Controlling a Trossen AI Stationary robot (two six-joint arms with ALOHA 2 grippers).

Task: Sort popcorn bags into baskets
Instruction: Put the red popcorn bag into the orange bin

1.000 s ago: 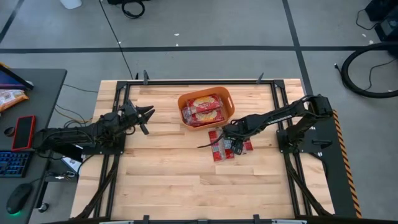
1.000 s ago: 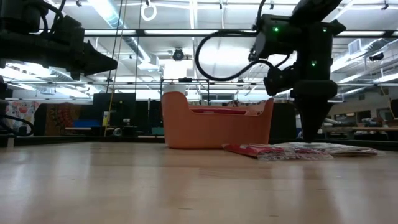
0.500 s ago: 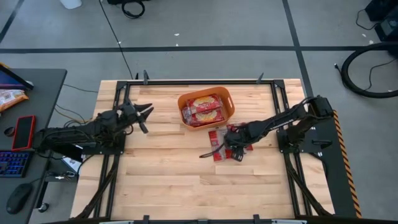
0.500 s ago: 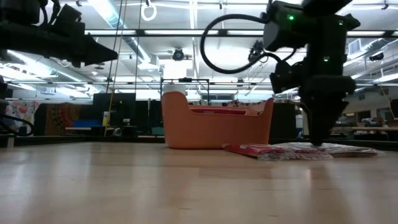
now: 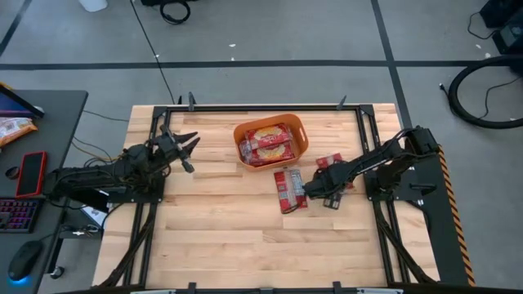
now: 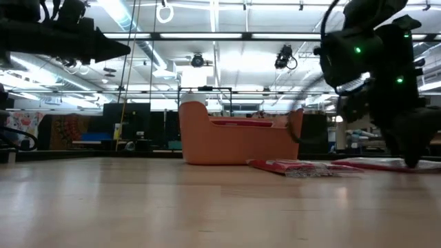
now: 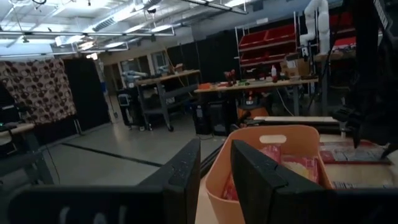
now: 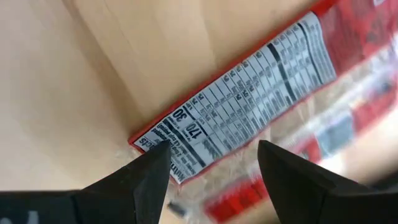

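The orange basket (image 5: 301, 139) stands at the table's far middle, with red popcorn bags (image 5: 268, 144) lying flat inside. More popcorn bags lie flat on the table in front of it, one (image 5: 288, 189) near the middle and one (image 5: 331, 162) farther right. My right gripper (image 5: 320, 193) (image 8: 211, 171) points down, open, over the end edge of a bag showing its white nutrition panel (image 8: 249, 106). I cannot tell whether it touches that bag. My left gripper (image 5: 186, 149) hovers open, left of the basket and above the table.
Bare wood lies along the near half of the table and between my left gripper and the basket. A desk (image 5: 57, 106) with a phone, a keyboard and a snack bag stands beyond the table's left edge. A second bag (image 8: 354, 118) lies beside the one under my right gripper.
My right gripper has moved toward the table's right edge, staying low over the loose bags, and its fingers still point down. The bag near the table's middle, which the gripper partly covered, now shows in full.
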